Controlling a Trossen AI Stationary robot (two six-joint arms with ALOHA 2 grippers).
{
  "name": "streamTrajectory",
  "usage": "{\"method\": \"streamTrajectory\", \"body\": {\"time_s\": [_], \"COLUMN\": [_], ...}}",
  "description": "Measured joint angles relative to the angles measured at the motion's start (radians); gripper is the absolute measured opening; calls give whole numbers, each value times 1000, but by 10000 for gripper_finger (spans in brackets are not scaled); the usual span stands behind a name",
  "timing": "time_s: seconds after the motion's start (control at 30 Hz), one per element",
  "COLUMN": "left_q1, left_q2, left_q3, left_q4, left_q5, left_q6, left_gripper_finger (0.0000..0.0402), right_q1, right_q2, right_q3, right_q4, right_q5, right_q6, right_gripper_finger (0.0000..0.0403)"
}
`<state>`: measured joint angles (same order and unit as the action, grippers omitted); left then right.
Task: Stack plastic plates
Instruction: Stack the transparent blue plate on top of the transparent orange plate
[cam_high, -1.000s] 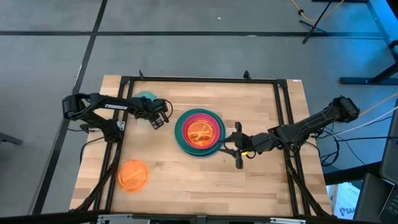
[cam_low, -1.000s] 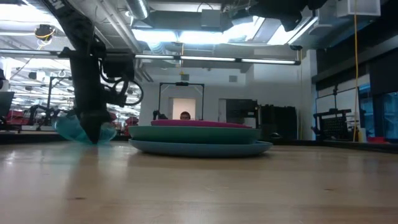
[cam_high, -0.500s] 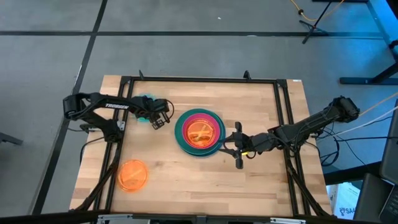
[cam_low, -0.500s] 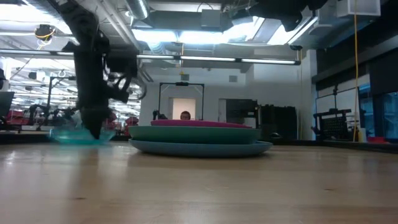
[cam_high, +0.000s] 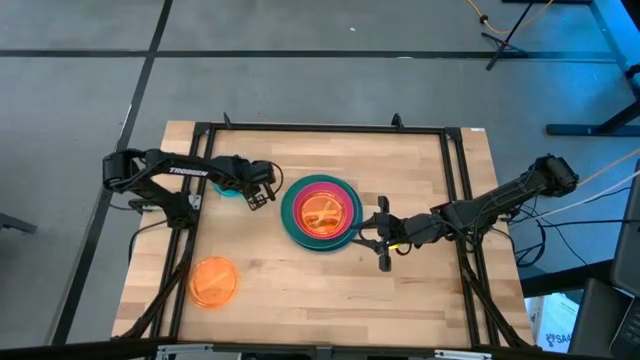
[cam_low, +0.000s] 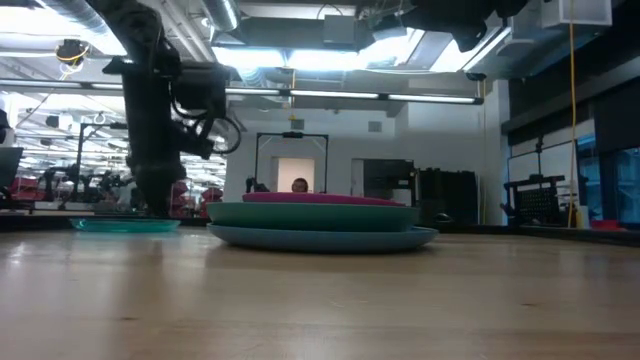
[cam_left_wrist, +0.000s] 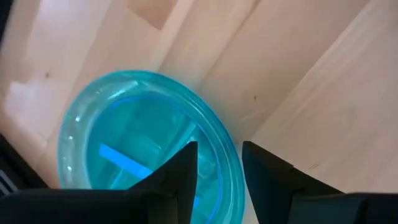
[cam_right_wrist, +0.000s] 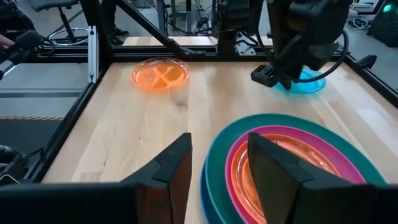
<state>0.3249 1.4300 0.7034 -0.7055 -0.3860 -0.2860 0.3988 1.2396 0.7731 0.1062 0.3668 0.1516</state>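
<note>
A stack of plates (cam_high: 320, 212) sits mid-table: blue at the bottom, then teal, magenta, and a translucent orange one on top. It also shows in the low view (cam_low: 322, 222) and the right wrist view (cam_right_wrist: 292, 168). A small cyan plate (cam_high: 230, 187) lies flat on the table to the stack's left, with my left gripper (cam_high: 260, 193) part open over its rim. A second orange plate (cam_high: 212, 281) lies near the front left. My right gripper (cam_high: 382, 237) is open and empty just right of the stack. My left gripper is part open over the cyan plate's rim (cam_left_wrist: 222, 163) on the side toward the stack, one finger (cam_left_wrist: 183, 168) inside the plate and one outside. The fingers point down from above. The plate lies flat on the table (cam_low: 125, 225).
A black frame (cam_high: 320, 128) runs around the table's far and side edges. The wood between the orange plate and the stack and along the near edge is bare. People and equipment show in the room behind the table.
My left gripper has gone up and a little toward the stack. The cyan plate was tilted with one side raised and now lies flat on the table. My right arm has kept still.
</note>
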Motion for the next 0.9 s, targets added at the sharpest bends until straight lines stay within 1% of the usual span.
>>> {"method": "streamTrajectory", "body": {"time_s": [0.1, 0.17, 0.23, 0.4, 0.53, 0.63, 0.73, 0.77, 0.9], "left_q1": [0, 5, 18, 30, 31, 28, 13, 8, -21], "left_q2": [16, 25, 38, 67, 81, 82, 83, 82, 76], "left_q3": [-28, -42, -47, -48, -46, -46, -48, -48, -19], "left_q4": [23, 40, 56, 77, 79, 82, 82, 82, 57], "left_q5": [-1, -22, -40, -43, -55, -53, -76, -82, -121], "left_q6": [-18, -19, -19, 2, 9, 10, 37, 47, 54], "left_gripper_finger": [121, 121, 121, 117, 89, 53, 13, 7, 4], "right_q1": [0, 0, 0, 0, 0, 0, 0, 0, 0], "right_q2": [0, 0, 0, 0, 0, 0, 0, 0, 0], "right_q3": [0, 0, 0, 0, 0, 0, 0, 0, 0], "right_q4": [-3, -4, -3, -3, -3, -3, -3, -3, -3], "right_q5": [0, 0, 0, 0, 12, 27, 27, 27, 27], "right_q6": [0, 0, 0, 0, 0, 0, 0, 0, 0], "right_gripper_finger": [150, 150, 150, 150, 150, 150, 150, 150, 150]}}
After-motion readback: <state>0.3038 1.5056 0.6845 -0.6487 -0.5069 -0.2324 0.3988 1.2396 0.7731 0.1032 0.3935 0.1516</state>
